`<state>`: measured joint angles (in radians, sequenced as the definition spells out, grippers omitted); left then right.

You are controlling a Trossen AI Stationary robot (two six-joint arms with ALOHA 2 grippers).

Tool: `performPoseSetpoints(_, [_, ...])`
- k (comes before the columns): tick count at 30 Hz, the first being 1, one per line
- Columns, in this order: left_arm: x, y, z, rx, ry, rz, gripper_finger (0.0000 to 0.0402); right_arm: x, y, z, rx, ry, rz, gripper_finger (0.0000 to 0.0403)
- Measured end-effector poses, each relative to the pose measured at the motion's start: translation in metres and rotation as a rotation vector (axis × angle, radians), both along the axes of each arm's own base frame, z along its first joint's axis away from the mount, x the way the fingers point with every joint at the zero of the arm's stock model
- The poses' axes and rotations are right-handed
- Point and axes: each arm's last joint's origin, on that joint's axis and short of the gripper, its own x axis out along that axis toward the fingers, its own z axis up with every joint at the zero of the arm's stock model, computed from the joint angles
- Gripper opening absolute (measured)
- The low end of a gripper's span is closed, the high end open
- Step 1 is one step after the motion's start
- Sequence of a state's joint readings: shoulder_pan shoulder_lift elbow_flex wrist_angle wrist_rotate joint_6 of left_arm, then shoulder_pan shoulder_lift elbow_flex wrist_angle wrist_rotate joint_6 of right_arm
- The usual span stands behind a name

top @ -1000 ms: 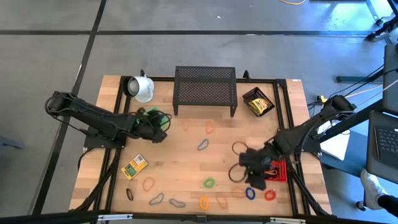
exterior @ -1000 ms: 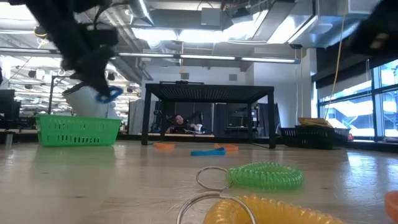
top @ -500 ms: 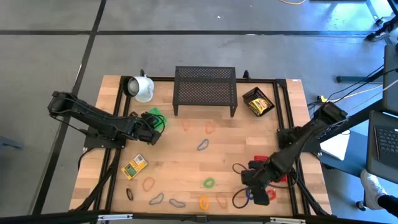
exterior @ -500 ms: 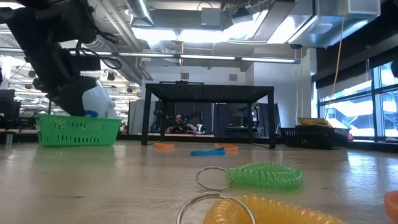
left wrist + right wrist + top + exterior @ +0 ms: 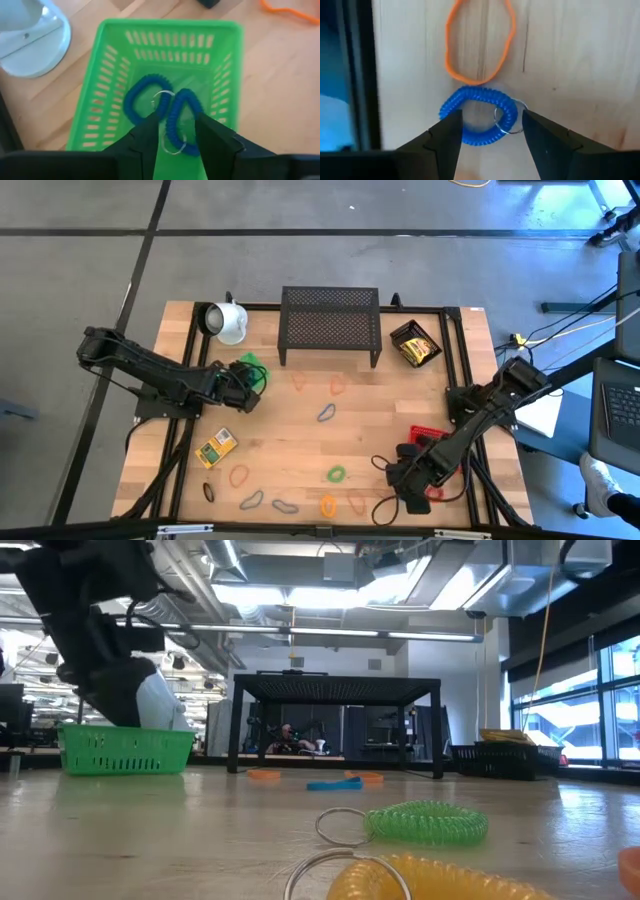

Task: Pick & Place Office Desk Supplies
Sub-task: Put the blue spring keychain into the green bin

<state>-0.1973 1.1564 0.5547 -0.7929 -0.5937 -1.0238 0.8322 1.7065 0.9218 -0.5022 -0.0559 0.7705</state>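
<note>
Blue coils are filling both of my wrist views. Under my left claw (image 5: 174,131) two blue coils (image 5: 165,112) are lying side by side in the green basket (image 5: 110,65), each stretched along the basket's length, key rings showing between them. That claw is standing parted and holding nothing, fingers (image 5: 145,137) hanging just above the coils; a second ago it was carrying a blue coil above the basket, and now that coil is sitting inside. The mug (image 5: 227,321) is lying near the basket.

My right claw (image 5: 490,131) is hovering wide over another blue coil (image 5: 477,116) on the desk (image 5: 290,430), its long axis running across the gap between my fingers, its ring toward one finger. An orange loop (image 5: 479,42) is touching its far side, pointing away along the wood grain. The desk's dark edge is running close beside them, so room is tight on that side and free on the other. Since a second ago this arm has been swinging from the red basket (image 5: 432,436) toward the near desk edge.

Other loops are lying scattered mid-desk, a yellow box (image 5: 215,447) well apart from them.
</note>
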Motion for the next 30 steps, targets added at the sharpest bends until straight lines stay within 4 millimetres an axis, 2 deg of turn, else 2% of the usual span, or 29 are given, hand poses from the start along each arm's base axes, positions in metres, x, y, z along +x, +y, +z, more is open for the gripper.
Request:
performPoseSetpoints(6, [0.01,-0.002,0.014,0.004,-0.021,-0.053,0.0124,-0.004,0.004,-0.003,-0.098,-0.093,0.144,0.0206])
performPoseSetpoints(17, [0.022,-0.004,0.036,0.03,-0.065,-0.111,0.0108,-0.003,0.003,-0.002,-0.175,-0.168,0.128,0.0176])
performPoseSetpoints(22, [0.024,-0.004,0.041,0.034,-0.077,-0.12,0.0107,-0.003,0.003,-0.003,-0.178,-0.168,0.147,0.016])
performPoseSetpoints(30, [0.024,-0.004,0.041,0.033,-0.079,-0.12,0.0101,-0.001,0.006,-0.019,-0.226,-0.139,0.243,0.0152])
